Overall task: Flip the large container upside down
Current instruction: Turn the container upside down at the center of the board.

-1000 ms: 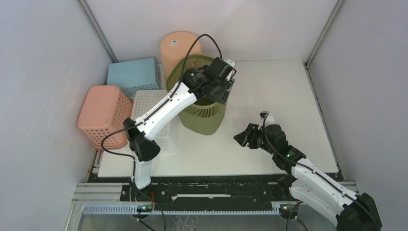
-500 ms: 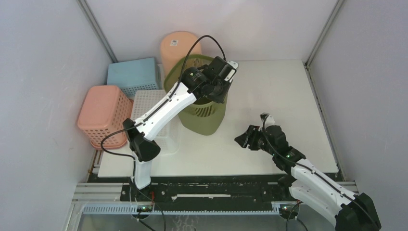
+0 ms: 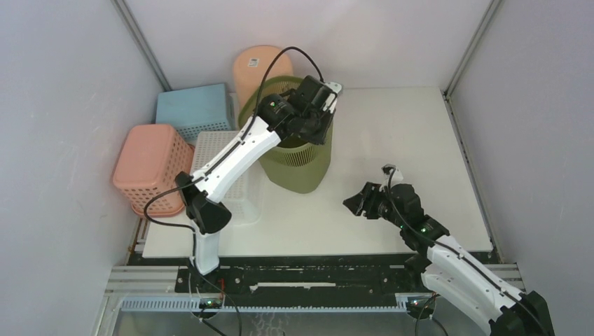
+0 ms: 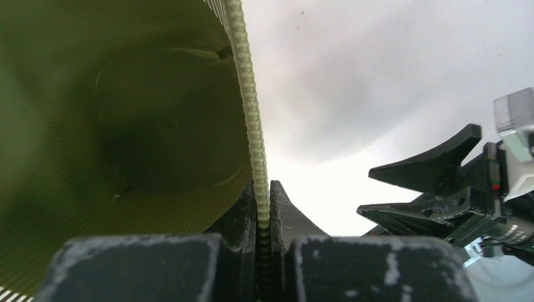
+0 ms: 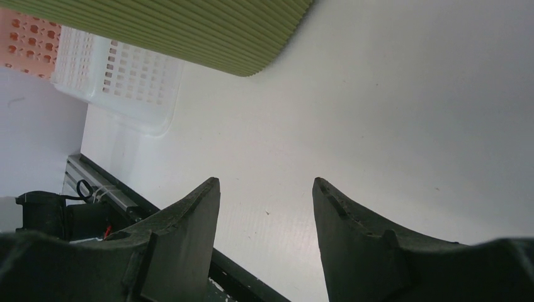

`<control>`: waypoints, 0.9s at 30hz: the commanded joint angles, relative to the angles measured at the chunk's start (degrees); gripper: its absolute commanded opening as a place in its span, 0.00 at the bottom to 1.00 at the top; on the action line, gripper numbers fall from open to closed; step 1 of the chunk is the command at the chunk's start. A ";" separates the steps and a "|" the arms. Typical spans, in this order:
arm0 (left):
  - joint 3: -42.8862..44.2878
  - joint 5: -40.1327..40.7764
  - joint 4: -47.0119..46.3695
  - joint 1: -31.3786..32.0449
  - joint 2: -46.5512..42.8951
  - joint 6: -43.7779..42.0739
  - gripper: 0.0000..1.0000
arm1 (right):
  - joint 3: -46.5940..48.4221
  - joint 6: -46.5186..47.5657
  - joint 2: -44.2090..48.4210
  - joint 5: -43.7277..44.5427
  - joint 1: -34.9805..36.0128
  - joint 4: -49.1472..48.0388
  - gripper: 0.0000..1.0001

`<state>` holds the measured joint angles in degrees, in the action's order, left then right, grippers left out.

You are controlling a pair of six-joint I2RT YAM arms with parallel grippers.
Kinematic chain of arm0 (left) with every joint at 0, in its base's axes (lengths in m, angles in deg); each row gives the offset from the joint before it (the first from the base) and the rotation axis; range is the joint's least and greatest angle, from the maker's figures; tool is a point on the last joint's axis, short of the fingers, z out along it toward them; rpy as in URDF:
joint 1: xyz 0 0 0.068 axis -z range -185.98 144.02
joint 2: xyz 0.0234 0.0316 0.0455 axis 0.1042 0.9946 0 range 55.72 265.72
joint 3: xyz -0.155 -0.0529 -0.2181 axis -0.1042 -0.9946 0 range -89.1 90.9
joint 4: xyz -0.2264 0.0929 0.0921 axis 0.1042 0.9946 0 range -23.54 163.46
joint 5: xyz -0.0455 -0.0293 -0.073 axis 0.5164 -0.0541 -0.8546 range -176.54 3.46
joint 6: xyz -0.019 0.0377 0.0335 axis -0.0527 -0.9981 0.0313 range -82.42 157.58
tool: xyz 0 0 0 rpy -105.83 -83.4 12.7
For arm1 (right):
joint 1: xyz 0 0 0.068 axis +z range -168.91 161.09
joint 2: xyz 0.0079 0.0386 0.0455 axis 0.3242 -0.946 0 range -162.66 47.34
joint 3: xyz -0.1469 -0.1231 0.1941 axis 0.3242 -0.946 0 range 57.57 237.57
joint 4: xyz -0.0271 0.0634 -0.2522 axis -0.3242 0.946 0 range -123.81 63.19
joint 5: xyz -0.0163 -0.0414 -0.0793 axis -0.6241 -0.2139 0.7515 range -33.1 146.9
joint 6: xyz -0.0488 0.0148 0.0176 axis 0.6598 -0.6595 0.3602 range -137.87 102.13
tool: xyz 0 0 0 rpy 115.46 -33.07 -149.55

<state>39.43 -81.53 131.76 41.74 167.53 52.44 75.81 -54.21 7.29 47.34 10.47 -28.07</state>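
Olive-green waste bin [image 3: 300, 170] stands mouth-up at upper centre of the white bench [image 3: 392, 126], its rim pinched tight in the left tool [image 4: 262, 189], while the right tool [image 3: 356, 204] hovers lower right, spread wide and empty.

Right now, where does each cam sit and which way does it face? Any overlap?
Top external: above and behind the bases, looking down on the table; both arms show, left tool clamped on the green bin rim, right tool open.
Left wrist: on the left arm, looking past its own tool into the bin; right tool shows too.
Right wrist: on the right arm, facing across the table toward the bin's wall and white basket, past its own tool.
Shared: all see the bin.
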 commanded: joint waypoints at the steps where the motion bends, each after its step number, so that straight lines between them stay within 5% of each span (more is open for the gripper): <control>1: 3.23 -9.98 -11.95 -1.25 -4.66 4.83 0.00 | 2.53 0.83 2.95 0.40 -0.62 2.49 0.64; 17: 1.70 -28.82 -36.94 -3.94 -5.47 21.10 0.00 | 9.16 3.39 11.60 3.84 -4.22 19.07 0.64; 27: -16.66 -32.73 -72.08 -5.77 -5.24 39.22 0.00 | 29.11 2.59 24.91 -0.15 -3.78 39.89 0.64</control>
<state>25.86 -110.94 84.53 36.76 164.45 81.81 97.31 -51.65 28.38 50.34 6.58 4.47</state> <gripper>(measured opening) 0.056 0.641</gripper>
